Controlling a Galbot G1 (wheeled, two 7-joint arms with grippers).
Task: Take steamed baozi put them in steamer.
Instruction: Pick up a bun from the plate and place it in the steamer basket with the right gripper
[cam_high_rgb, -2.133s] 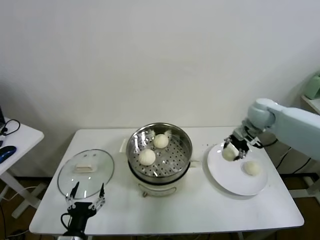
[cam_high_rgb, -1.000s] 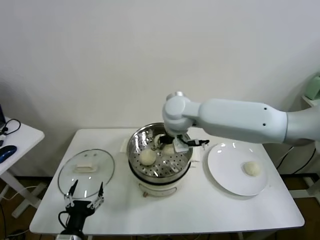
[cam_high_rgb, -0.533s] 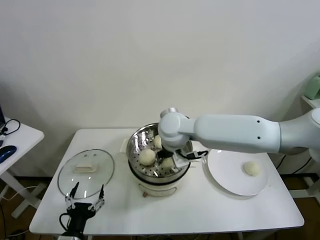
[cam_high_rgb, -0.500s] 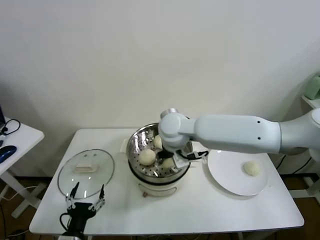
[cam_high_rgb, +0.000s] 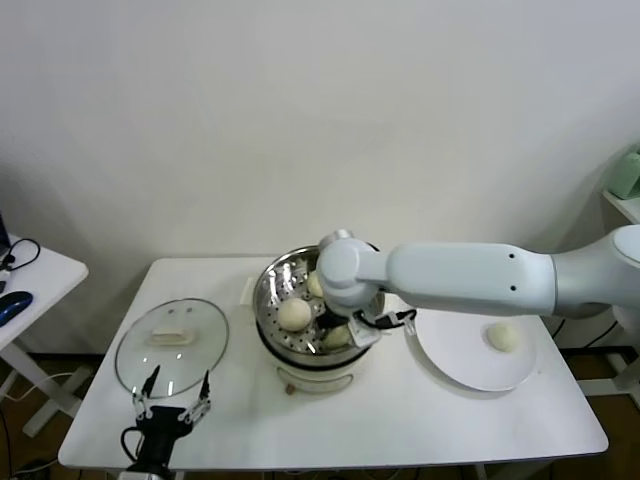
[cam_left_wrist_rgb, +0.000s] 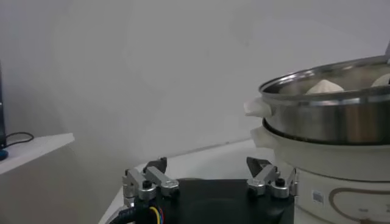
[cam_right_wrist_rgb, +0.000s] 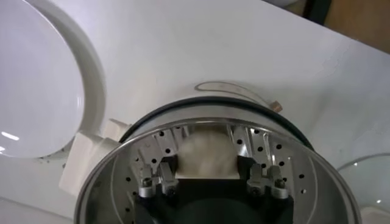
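White table (cam_high_rgb: 400, 415) carries the shiny round perforated steel steamer (cam_high_rgb: 268, 290), where the right pincer (cam_right_wrist_rgb: 207, 181), clamped on a cream-white round baozi (cam_right_wrist_rgb: 207, 155), must next part to drop it; the left pincer (cam_high_rgb: 170, 400) hangs apart, idle.

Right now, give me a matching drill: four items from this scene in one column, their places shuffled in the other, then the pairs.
Items:
1. round glass lid
2. lone cream-white dough bun
3. right tool
4. left tool

Places:
A. on the flat white plate
B. inside the shiny stainless-steel steamer basket, shut on a bun
C. flat on the white table, left of the steamer
D. parked at the table's near-left edge, open

Pairs: 1-C, 2-A, 3-B, 4-D
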